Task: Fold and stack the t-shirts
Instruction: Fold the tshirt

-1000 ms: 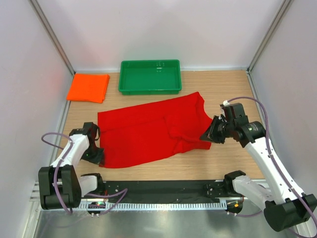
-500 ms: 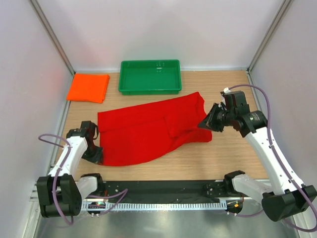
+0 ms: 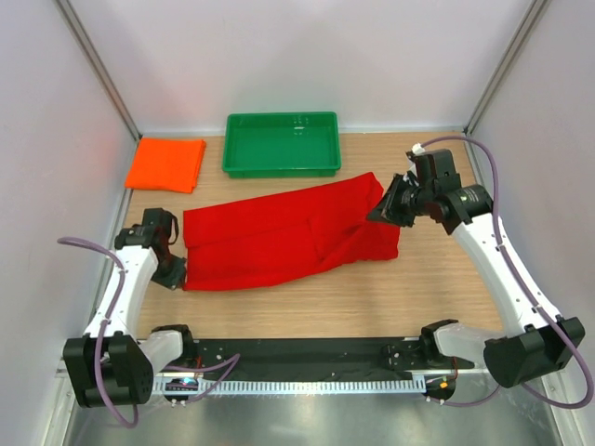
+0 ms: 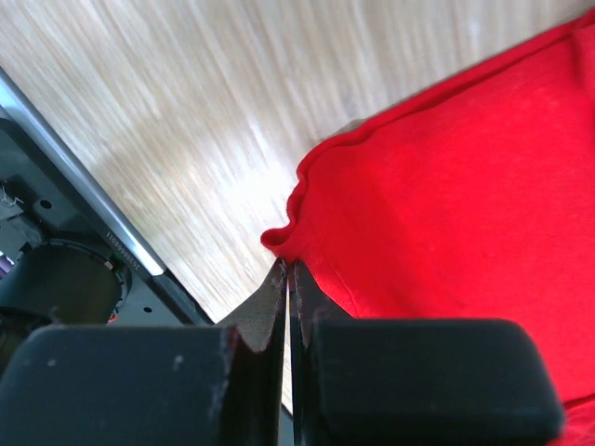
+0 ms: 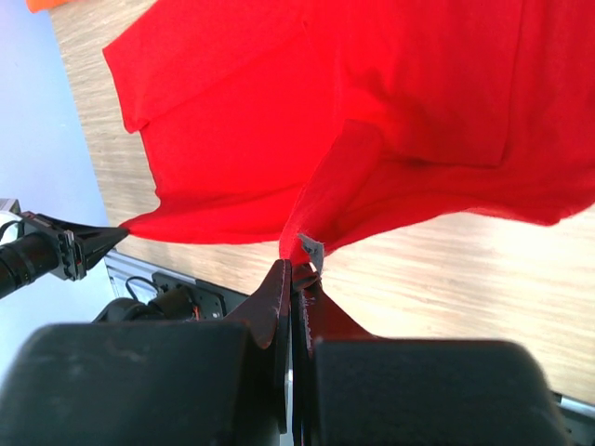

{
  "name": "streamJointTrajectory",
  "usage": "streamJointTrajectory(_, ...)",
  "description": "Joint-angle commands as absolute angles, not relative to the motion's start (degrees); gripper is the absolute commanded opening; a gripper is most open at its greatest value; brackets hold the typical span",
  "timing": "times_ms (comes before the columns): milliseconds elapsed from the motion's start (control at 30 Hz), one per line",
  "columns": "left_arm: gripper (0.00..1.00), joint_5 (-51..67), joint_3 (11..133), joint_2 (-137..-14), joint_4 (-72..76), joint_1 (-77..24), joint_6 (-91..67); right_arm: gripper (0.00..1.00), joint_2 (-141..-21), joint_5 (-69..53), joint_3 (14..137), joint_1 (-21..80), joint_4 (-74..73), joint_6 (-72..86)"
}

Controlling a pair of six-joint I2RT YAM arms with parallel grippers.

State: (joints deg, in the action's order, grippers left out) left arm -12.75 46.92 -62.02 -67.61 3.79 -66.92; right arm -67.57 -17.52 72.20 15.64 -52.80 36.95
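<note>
Top external gives us the bright red cloth t-shirt (image 3: 288,237) spread across the middle of the wooden table (image 3: 372,297). We see the left gripper (image 3: 178,279) clenched on its near-left corner and the right gripper (image 3: 376,216) pinching its near edge. Just beyond sits the green plastic tray (image 3: 279,171). The folded bright orange t-shirt (image 3: 165,164) lies far-left, well apart.

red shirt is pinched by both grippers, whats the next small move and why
Probably carry both pinched corners toward the green tray: the left gripper and right gripper are shut on the near edge of the red t-shirt, which is not yet folded in half.
</note>
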Motion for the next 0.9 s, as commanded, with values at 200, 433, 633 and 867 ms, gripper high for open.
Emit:
streamJointTrajectory(200,0.00,-17.22,53.52,-65.56,-66.27,3.78,-63.81,0.01,-73.73,-19.16,81.03,15.56,-46.76,34.89)
streamJointTrajectory(433,0.00,-17.49,56.60,-70.13,-63.02,3.78,-61.35,0.01,-81.37,-20.65,87.53,15.56,-44.91,34.45)
streamJointTrajectory(633,0.00,-16.44,59.06,-74.61,-61.08,3.78,-59.68,0.01,-87.35,-21.36,93.77,15.56,-45.88,32.00)
streamJointTrajectory(867,0.00,-15.73,62.05,-78.31,-60.38,3.69,-58.54,0.01,-95.96,-22.33,100.45,15.47,-45.79,30.06)
